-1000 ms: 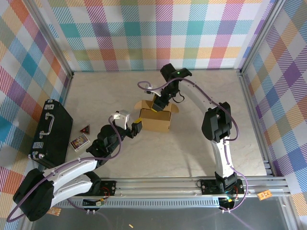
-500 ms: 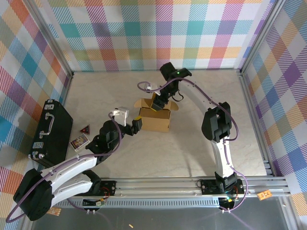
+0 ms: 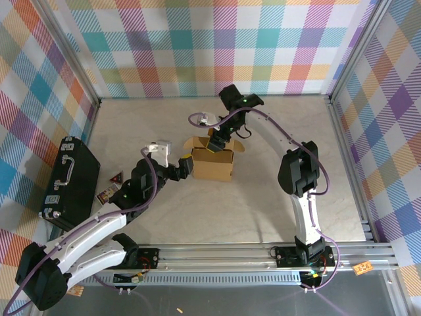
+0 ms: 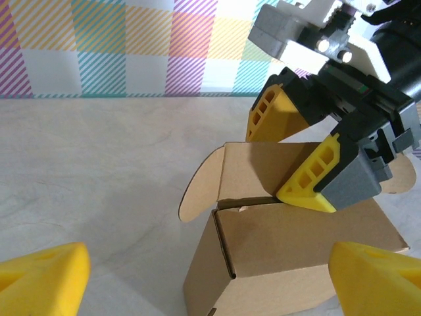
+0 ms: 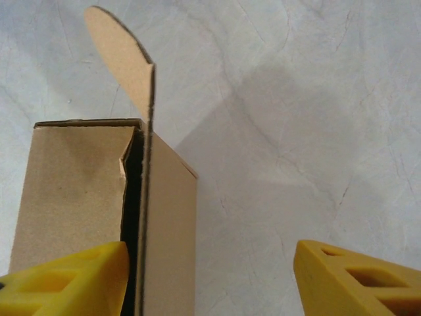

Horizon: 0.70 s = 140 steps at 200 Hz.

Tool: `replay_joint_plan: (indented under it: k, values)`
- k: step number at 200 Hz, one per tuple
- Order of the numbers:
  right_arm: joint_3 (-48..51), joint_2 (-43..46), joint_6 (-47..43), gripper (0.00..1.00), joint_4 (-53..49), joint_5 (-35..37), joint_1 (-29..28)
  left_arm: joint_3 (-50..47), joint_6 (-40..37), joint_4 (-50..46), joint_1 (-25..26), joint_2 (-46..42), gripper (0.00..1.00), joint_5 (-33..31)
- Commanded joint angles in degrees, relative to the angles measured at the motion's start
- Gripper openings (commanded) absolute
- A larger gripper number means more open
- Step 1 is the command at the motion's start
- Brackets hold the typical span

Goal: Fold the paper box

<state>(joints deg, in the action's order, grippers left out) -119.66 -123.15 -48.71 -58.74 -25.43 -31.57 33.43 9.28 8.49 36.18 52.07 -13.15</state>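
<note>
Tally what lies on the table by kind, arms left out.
paper box: 1
black case: 1
small triangular piece: 1
small rectangular card: 1
Total: 4

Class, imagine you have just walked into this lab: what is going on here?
Two robot arms are working on a brown paper box in the middle of the table. The right gripper hangs open over the box's far top edge, its fingers either side of an upright panel. The left gripper is wide open at the box's left end, holding nothing. A rounded flap sticks out untucked, so the folding is not finished.
</note>
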Motion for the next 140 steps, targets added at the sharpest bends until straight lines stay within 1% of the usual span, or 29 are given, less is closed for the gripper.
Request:
replay_joint_plan:
  k: [1,37,48,71,95,103,116,140]
  values:
    - [1.0,2.7,-0.3,0.69,1.2,1.0,-0.3,2.8,0.8,-3.8,-0.9,0.3,0.95,0.2]
    - [0.9,3.3,-0.2,0.72,2.3,0.6,-0.4,6.5,0.5,-6.7,-1.7,0.6,1.0,2.3]
    - [0.9,3.6,-0.1,0.72,2.7,0.6,-0.5,9.5,0.7,-10.1,-2.6,1.4,1.0,2.8]
    - [0.8,4.2,-0.4,0.73,2.8,0.1,-0.4,18.3,0.7,-20.5,-5.2,5.4,1.0,5.3]
    - [1.0,5.2,-0.3,0.73,3.3,-0.1,-0.4,27.3,0.3,-30.8,-7.1,10.2,1.0,5.3]
    - [1.1,5.6,-0.2,0.73,3.6,0.0,-0.4,29.6,-0.1,-33.0,-7.8,11.7,1.0,5.8]
    - [1.3,6.2,0.0,0.74,4.3,0.4,-0.4,32.5,-1.1,-35.5,-8.9,14.0,1.0,8.5]
    - [1.6,7.4,0.9,0.74,5.8,1.4,-0.4,36.0,-2.9,-39.5,-9.2,17.6,1.0,10.4]
